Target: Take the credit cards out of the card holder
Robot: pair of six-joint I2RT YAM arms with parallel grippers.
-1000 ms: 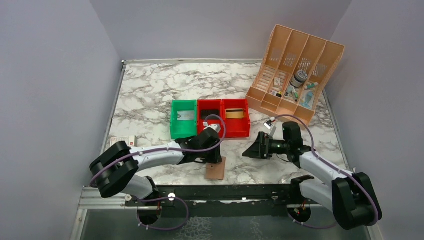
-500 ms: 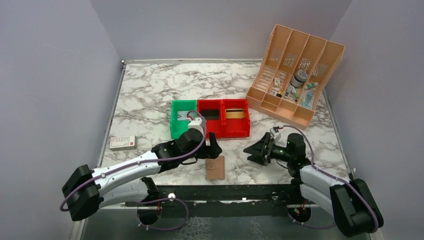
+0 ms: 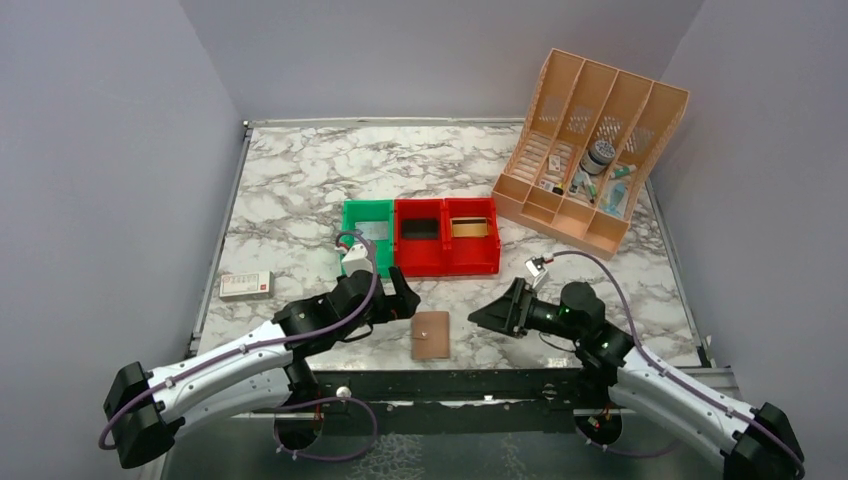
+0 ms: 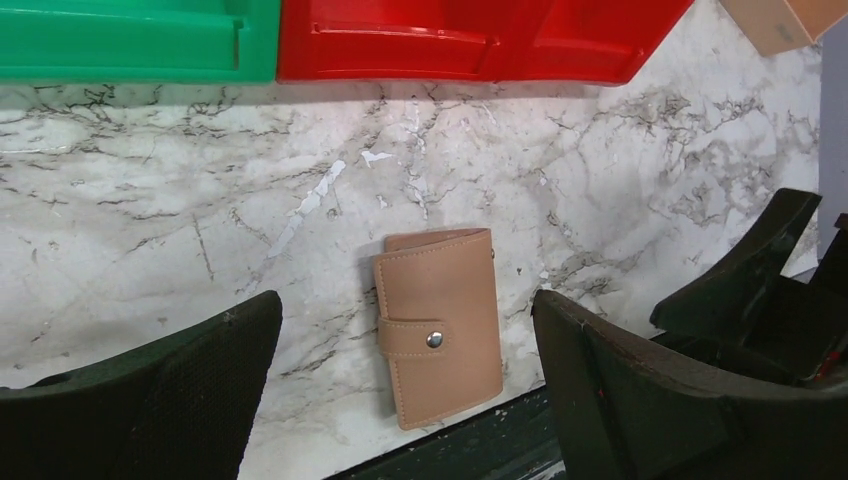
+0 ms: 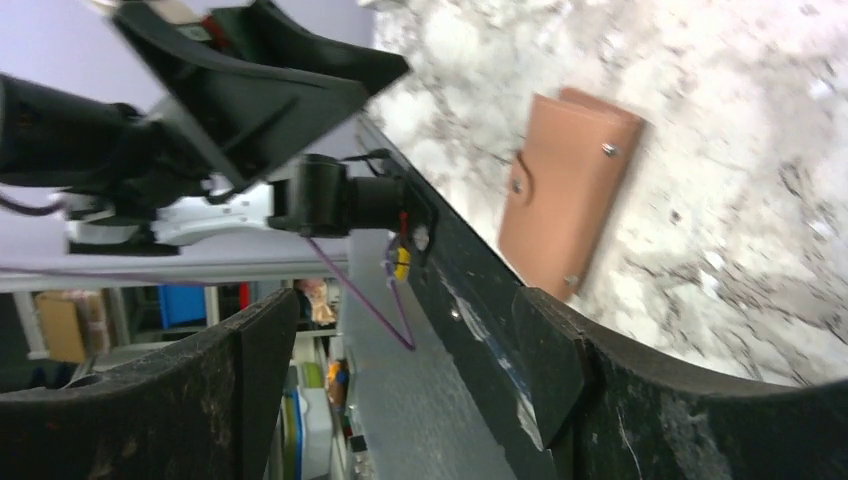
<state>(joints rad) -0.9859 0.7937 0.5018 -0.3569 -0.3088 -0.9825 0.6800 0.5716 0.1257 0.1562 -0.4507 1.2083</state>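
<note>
Left end effector (image 3: 402,298) now back from closed, snap-fastened tan card holder (image 4: 438,340)

The card holder (image 3: 431,334) lies flat on the marble tabletop (image 3: 300,190), close to my near edge, folded shut (its strap (image 4: 410,338) is snapped down across the cover). It is plain tan-pink with stitched edges, its long side running away from me.

Card holder (image 3: 431,334) lies, seemingly shut, near table's (image 3: 300,180) front edge.
</note>
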